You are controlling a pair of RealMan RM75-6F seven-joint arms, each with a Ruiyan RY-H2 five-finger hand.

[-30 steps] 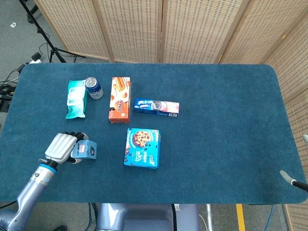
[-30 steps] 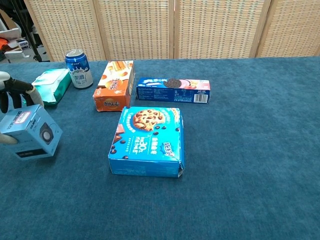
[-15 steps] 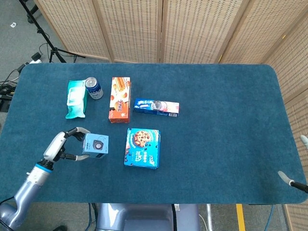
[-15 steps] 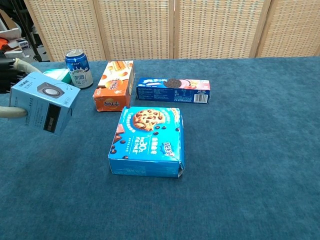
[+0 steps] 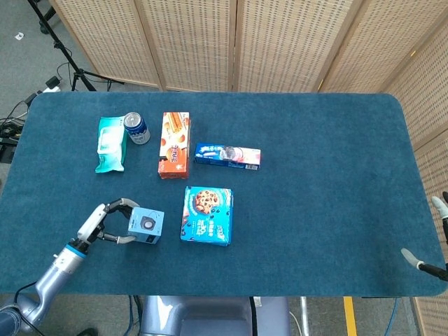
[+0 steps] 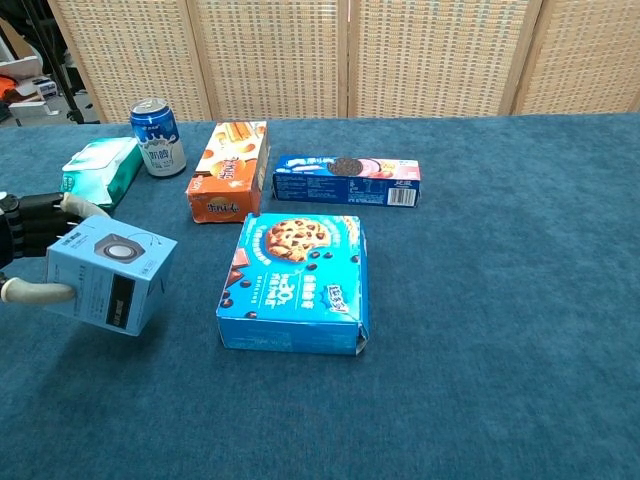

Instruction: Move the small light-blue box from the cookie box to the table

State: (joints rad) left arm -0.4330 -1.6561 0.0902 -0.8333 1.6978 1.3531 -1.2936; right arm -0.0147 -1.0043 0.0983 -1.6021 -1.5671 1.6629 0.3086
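Note:
The small light-blue box (image 5: 145, 226) (image 6: 112, 279) is in my left hand (image 5: 106, 222) (image 6: 32, 250), which grips it from its left side, fingers on its far side and thumb on its near side. In the chest view the box is tilted and looks to be at or just above the blue table (image 5: 315, 182), left of the cookie box (image 5: 207, 215) (image 6: 296, 282); contact with the cloth is unclear. The cookie box lies flat with nothing on it. Only fingertips of my right hand (image 5: 428, 264) show at the head view's right edge, near the table's front right corner.
At the back left lie a green wipes pack (image 5: 111, 144) (image 6: 98, 169), a blue can (image 5: 136, 128) (image 6: 157, 137), an orange biscuit box (image 5: 174, 144) (image 6: 229, 170) and a long blue cookie pack (image 5: 227, 155) (image 6: 347, 179). Wicker screens stand behind the table.
My left hand has turned the light-blue box over and carried it right, toward the cookie box, then lowered it; its round-marked face now points up. The right hand barely moved.

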